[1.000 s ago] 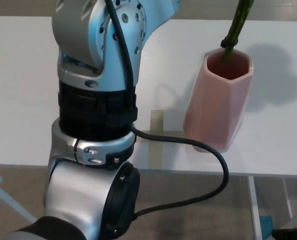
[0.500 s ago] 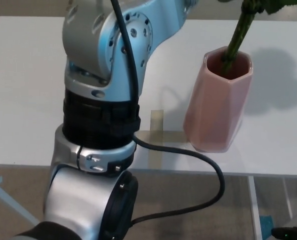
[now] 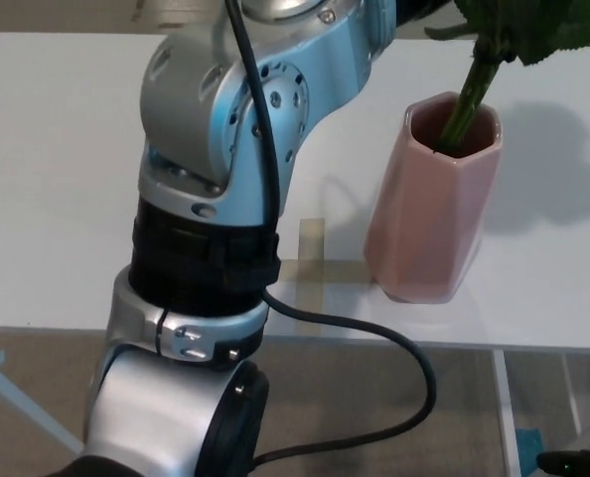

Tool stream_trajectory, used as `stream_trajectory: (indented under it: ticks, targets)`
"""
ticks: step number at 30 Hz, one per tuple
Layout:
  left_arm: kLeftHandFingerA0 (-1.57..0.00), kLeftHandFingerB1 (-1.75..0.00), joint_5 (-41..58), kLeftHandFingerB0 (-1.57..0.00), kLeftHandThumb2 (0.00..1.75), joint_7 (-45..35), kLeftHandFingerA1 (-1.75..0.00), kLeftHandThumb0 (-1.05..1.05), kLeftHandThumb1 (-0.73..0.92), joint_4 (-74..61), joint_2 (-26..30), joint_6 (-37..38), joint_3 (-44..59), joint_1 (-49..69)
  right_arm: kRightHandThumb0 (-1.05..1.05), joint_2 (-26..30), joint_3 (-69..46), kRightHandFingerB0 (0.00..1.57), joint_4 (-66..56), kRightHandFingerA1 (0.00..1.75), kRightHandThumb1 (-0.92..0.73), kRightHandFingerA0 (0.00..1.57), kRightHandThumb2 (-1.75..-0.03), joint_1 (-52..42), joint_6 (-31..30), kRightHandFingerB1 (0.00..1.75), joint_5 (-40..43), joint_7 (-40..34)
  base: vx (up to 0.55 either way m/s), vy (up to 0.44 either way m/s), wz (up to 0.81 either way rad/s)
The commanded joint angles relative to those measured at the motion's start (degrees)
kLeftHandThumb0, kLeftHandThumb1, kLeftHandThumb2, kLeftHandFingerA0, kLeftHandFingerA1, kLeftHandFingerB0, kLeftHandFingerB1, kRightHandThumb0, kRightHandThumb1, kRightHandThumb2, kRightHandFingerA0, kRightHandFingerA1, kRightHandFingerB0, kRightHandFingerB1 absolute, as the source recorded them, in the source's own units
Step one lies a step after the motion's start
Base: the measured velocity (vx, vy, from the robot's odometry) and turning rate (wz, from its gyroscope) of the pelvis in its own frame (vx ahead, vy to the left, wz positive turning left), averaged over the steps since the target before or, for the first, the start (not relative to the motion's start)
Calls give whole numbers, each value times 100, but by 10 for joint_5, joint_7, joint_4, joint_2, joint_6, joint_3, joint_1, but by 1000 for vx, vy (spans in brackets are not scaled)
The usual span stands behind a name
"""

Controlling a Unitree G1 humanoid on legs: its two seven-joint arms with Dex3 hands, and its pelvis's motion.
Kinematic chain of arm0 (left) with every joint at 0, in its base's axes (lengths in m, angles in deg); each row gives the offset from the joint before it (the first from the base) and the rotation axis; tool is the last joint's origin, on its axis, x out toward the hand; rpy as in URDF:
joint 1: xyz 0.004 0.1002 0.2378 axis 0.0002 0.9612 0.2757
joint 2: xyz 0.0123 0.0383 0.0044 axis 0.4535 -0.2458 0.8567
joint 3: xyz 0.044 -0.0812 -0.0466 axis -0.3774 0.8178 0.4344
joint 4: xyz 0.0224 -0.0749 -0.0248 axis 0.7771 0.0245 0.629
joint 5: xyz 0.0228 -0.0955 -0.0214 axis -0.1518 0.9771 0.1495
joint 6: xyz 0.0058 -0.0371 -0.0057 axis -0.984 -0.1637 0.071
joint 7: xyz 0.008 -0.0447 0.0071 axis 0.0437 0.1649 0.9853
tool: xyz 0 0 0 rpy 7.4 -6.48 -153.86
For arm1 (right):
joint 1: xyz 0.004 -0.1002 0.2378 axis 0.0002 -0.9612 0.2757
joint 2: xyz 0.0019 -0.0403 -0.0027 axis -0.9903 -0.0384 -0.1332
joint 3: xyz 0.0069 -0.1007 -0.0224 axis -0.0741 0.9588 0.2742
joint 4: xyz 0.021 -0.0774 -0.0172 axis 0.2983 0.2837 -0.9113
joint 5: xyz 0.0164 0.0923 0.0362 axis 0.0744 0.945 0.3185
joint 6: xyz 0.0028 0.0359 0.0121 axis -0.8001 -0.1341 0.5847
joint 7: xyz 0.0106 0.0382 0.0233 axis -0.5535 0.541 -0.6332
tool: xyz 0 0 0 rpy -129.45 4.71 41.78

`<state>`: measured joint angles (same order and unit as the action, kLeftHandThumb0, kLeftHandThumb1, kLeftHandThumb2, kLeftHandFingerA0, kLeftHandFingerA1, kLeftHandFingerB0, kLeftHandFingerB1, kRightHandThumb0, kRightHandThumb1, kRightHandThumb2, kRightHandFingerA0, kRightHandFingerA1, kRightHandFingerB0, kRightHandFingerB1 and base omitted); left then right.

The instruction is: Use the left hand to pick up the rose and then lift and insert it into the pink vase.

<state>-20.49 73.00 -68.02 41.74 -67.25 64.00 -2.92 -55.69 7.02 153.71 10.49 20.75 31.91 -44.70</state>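
The pink vase [image 3: 432,204] stands upright on the white table [image 3: 57,179], right of centre. The rose's green stem [image 3: 466,104] leans into the vase mouth, its lower end hidden inside. Its green leaves [image 3: 533,25] spread at the top edge, and the flower is cut off above the picture. My left arm [image 3: 230,189] fills the left and middle and reaches up toward the stem. Only a dark sliver of my left hand [image 3: 419,8] shows at the top edge, beside the leaves. My right hand does not show.
A strip of tape [image 3: 312,260] marks the table just left of the vase. A black cable [image 3: 374,343] loops from my arm past the table's front edge. Below the edge are the floor and a small dark object [image 3: 573,462] at the bottom right.
The stem has sunk lower into the vase, bringing the leaves into the picture. My left arm has swung right and downward with it.
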Motion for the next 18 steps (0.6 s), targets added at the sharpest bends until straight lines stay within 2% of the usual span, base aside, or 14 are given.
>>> stream_trajectory:
  ticks: [1, 14, 18]
  targets:
    - [-101, -90, 6, -81, 66, -8, -137, -17, 83, 5, -24, 20, -5, 19, -29, 3, 0, 53, 3, 46, -58, 57, -57, -4, -4, 43, -3, 5, 0, 0, 0]
    - [-99, -92, 7, -80, 67, -6, -138, -18, 85, 20, -21, 28, -11, 24, -29, 2, -6, 54, 3, 47, -58, 58, -57, 5, -10, 44, 2, 5, 0, 0, 0]
    - [-100, -88, 7, -82, 67, -6, -138, -18, 85, 31, -21, 34, -11, 25, -28, 2, -5, 54, 3, 47, -58, 58, -57, 5, -10, 44, 0, 4, 0, 0, 0]
